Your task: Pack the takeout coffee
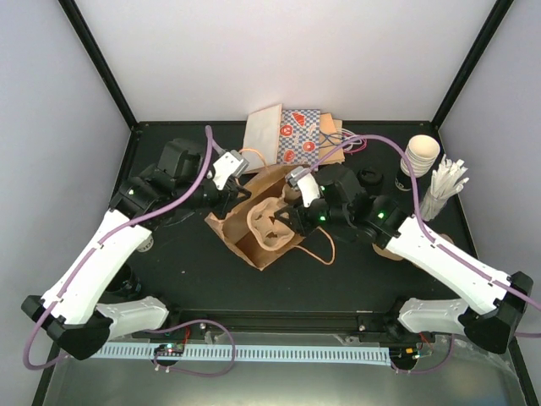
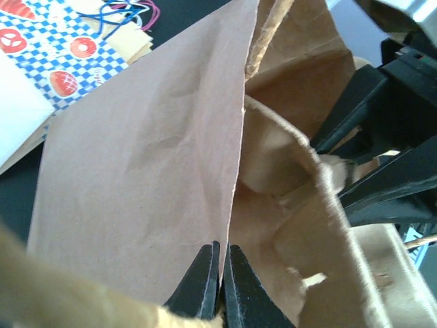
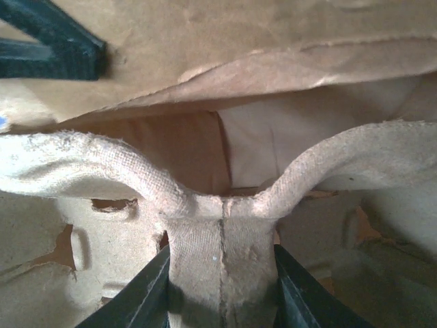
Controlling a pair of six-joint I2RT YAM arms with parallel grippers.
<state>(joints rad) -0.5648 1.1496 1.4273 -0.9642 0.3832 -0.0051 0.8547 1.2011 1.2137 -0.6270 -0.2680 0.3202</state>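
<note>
A brown paper bag (image 1: 225,225) stands upright mid-table, mouth facing up. My left gripper (image 1: 235,188) is shut on the bag's upper edge; the left wrist view shows its jaws (image 2: 222,251) pinching that thin paper wall (image 2: 136,171). A pulp cup carrier (image 1: 269,224) sits in the bag's mouth. My right gripper (image 1: 292,215) holds the carrier's centre post (image 3: 222,254), with the carrier's arched rim (image 3: 82,164) ahead inside the bag (image 3: 239,41). A stack of cream cups with a dark base stands at the back right, apart from both grippers, and its top looks uncovered.
Folded patterned and plain paper bags (image 1: 292,135) lie behind the brown bag. A loose black lid (image 1: 369,178) sits near the cups. A bundle of white sticks (image 1: 445,182) stands at the right. Orange bag handles (image 1: 325,249) stick out from the bag's rim.
</note>
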